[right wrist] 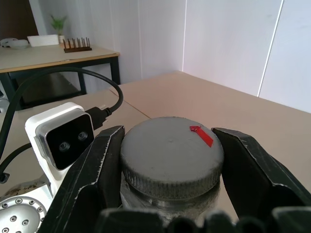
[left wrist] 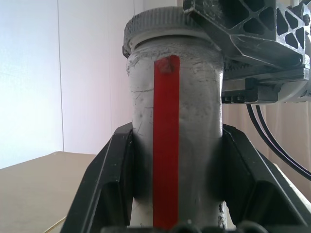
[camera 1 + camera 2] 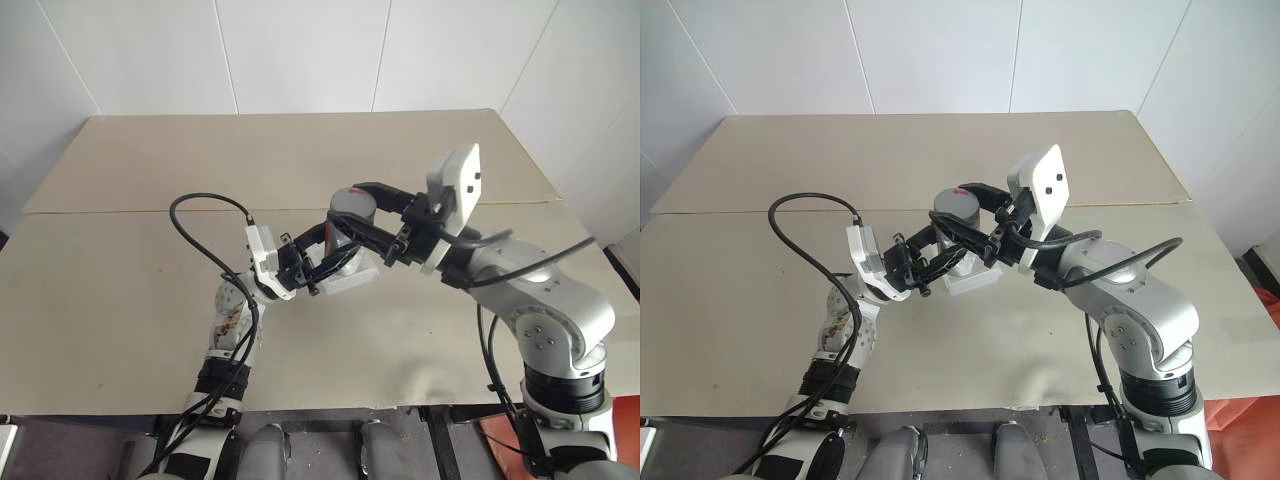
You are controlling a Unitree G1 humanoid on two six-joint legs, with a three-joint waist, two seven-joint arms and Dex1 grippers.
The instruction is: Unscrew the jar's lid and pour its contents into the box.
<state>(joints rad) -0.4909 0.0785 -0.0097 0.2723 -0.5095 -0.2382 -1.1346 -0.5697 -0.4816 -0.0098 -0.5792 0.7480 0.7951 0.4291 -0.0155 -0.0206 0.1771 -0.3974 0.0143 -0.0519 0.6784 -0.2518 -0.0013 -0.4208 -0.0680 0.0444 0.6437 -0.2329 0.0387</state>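
A beige table (image 3: 150, 300) is seen against white panelled walls. The small clear jar (image 2: 175, 145) (red-striped) is clamped upright by the left gripper (image 3: 335, 262); its round grey ribbed lid (image 1: 171, 155) is enclosed by the right gripper (image 1: 170, 160), the translucent white box (image 3: 970, 282) lying just beneath.

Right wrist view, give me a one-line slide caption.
Right end effector with black fingers closed on the round grey screw lid with a red mark.
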